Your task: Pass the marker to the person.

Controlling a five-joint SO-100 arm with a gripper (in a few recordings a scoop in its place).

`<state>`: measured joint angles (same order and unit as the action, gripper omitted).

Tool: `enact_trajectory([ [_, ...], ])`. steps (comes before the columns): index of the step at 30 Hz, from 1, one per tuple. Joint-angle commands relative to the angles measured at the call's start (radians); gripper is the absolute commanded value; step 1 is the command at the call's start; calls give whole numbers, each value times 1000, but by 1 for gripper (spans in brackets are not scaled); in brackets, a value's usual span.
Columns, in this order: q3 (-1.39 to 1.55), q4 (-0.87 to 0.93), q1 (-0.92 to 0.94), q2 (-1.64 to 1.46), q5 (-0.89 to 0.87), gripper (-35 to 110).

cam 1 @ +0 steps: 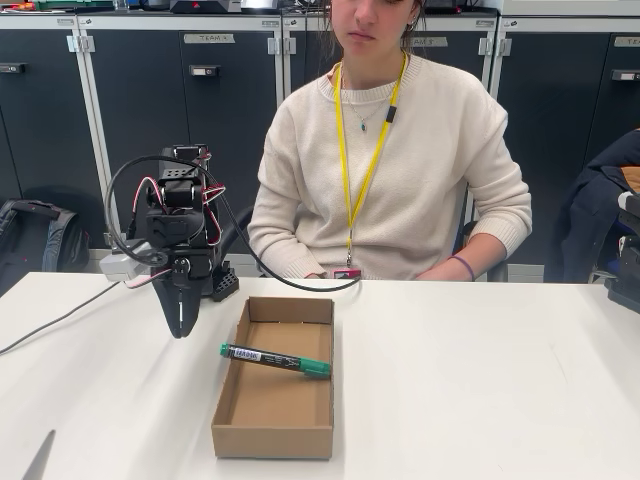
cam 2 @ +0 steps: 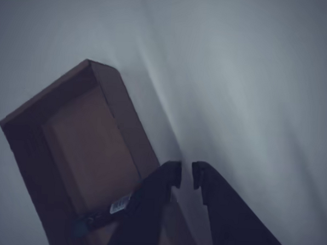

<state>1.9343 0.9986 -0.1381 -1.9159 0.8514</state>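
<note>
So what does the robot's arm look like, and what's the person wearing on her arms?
The robot's black plastic arm has boxy motor blocks, looping black cables and thin red and white wires. Its black pointed pincer tapers to a narrow tip. The person wears long cream knit sleeves and a purple wristband.

The fixed view is looking level across the white table [cam 1: 480, 380] from its front edge, facing the seated person [cam 1: 390, 160] and the dark cabinets [cam 1: 180, 110] behind. The wrist view is looking steeply down from close above, past the gripper [cam 2: 186, 176]. Both views are taking in the cardboard box [cam 1: 272, 440] with the marker [cam 1: 275, 359] inside it.
</note>
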Motion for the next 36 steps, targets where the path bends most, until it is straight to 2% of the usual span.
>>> enact_trajectory([
  [1, -118, 3, -6, 26, -137, 4],
  [4, -152, 34, -5, 52, -262, 6],
  [12, -192, -41, 25, 163, -503, 9],
  [21, -256, 0, 37, 247, -535, 11],
  [26, -354, 84, -17, 256, -528, 12],
  [36, -396, 235, -94, 107, -554, 13],
])
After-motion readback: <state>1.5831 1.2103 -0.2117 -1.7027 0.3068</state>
